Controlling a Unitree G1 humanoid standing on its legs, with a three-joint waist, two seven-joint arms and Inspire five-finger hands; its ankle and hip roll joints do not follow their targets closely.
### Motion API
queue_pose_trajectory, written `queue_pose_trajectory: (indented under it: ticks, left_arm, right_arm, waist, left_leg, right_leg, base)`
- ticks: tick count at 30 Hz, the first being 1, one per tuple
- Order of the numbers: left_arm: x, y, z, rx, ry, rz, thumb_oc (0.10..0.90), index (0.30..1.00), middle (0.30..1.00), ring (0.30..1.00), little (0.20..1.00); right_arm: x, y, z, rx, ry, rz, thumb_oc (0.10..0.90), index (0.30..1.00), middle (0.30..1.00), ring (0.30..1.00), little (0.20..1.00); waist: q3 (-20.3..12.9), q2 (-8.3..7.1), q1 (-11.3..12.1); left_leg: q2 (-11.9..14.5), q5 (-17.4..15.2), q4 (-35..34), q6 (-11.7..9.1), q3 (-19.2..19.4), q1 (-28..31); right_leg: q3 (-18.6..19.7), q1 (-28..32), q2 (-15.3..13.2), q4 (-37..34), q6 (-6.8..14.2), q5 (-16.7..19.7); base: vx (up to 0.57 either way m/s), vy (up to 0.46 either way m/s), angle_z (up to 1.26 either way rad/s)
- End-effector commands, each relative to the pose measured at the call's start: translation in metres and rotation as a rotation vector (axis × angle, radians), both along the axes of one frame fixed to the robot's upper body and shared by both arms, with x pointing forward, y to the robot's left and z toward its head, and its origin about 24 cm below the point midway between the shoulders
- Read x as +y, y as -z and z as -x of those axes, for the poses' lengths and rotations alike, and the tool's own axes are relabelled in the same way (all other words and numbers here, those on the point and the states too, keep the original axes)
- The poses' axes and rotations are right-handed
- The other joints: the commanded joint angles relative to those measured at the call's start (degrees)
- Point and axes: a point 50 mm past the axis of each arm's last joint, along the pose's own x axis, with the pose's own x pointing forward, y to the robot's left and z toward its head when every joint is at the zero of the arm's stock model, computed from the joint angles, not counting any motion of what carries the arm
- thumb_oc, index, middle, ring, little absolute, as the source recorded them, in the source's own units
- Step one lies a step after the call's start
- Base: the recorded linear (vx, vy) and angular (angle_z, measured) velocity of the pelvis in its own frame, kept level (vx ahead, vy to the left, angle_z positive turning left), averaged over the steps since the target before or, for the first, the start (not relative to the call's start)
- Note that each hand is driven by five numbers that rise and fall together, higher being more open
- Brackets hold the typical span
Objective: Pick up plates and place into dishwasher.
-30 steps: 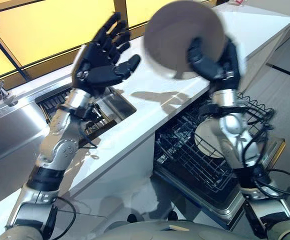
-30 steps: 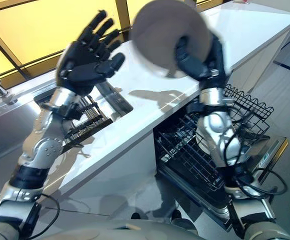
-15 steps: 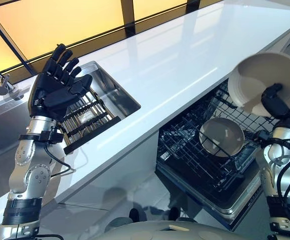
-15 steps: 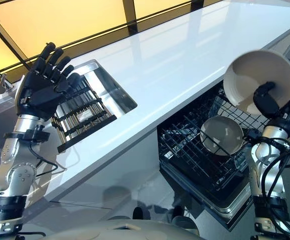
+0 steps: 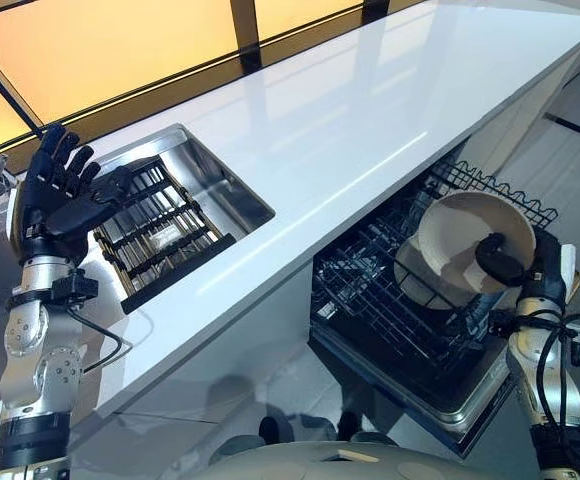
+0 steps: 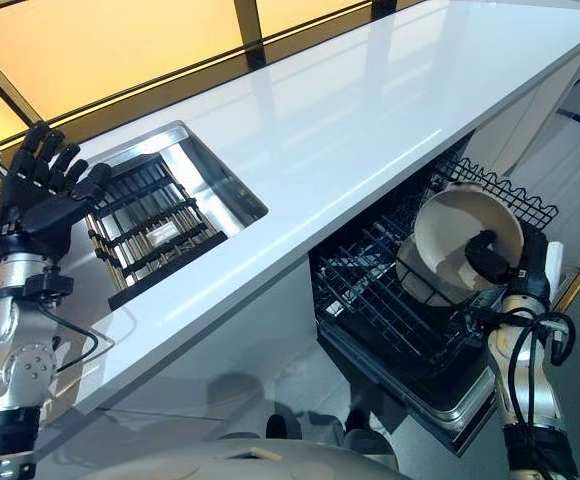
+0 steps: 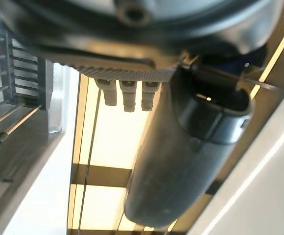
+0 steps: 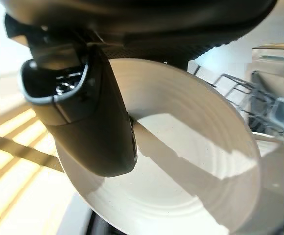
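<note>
Right robot hand [image 5: 515, 268]: I have it clamped on the plate [image 5: 460, 238], thumb pressed on the inner face near the rim, fingers behind it.
Plate: tilted on edge above the rack [image 5: 390, 310], just over a second plate [image 5: 408, 278] already standing in the tines.
Handling: I judge it stiff, glazed and slick, moderately heavy, and liable to chip against wire or the other plate; the rim pinch is the right hold, so I would keep it firm.
Left robot hand [image 5: 55, 190]: fingers spread, holding nothing, raised over the sink [image 5: 240, 195] at the bench's [image 5: 370, 110] left end.
</note>
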Motion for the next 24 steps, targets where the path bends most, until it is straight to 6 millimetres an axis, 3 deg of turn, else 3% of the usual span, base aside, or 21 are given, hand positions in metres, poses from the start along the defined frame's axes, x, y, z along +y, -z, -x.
queue_pose_trajectory:
  ticks: [1, 7, 14, 24]
  left_arm:
    - [0.011, -0.047, 0.003, -0.238, -0.057, -0.122, 0.8, 0.9, 0.9, 0.9, 0.9]
    - [-0.002, -0.042, -0.006, -0.216, -0.013, -0.117, 0.8, 0.9, 0.9, 0.9, 0.9]
    - [-0.012, -0.051, -0.012, -0.238, 0.031, -0.169, 0.8, 0.9, 0.9, 0.9, 0.9]
    - [-0.02, -0.056, -0.021, -0.22, 0.09, -0.172, 0.8, 0.9, 0.9, 0.9, 0.9]
  right_arm:
    - [0.008, -0.046, -0.027, -0.126, -0.105, 0.199, 0.1, 0.3, 0.3, 0.3, 0.2]
    - [0.022, -0.023, -0.037, 0.011, -0.111, 0.263, 0.1, 0.3, 0.3, 0.3, 0.2]
    - [0.038, 0.001, -0.046, 0.133, -0.107, 0.287, 0.1, 0.3, 0.3, 0.3, 0.2]
    - [0.053, 0.027, -0.049, 0.285, -0.133, 0.291, 0.1, 0.3, 0.3, 0.3, 0.2]
  waist:
    - [-1.9, -0.9, -0.9]
    - [-1.4, -0.53, -0.2]
    - [-1.1, -0.03, 1.1]
    - [-0.8, 0.41, 2.2]
  left_leg:
    - [-4.1, -5.0, 0.2, 2.7, -0.7, 1.6]
    - [-4.1, -4.9, 0.2, 2.6, -0.9, 1.7]
    - [-4.2, -4.7, 0.2, 2.4, -1.8, 1.7]
    - [-4.6, -4.4, 0.2, 2.2, -2.9, 1.3]
  right_leg:
    - [-1.5, 2.8, 3.1, 2.8, 0.1, -4.9]
    - [-2.0, 3.2, 2.9, 2.6, 0.2, -4.7]
    - [-2.9, 3.8, 2.7, 2.2, 0.2, -4.7]
    - [-3.3, 3.9, 2.4, 2.2, 0.2, -4.8]
  base:
    - [-0.01, -0.001, -0.06]
    - [0.0, -0.002, 0.01]
    - [0.02, -0.002, 0.07]
    - [0.01, -0.006, 0.1]
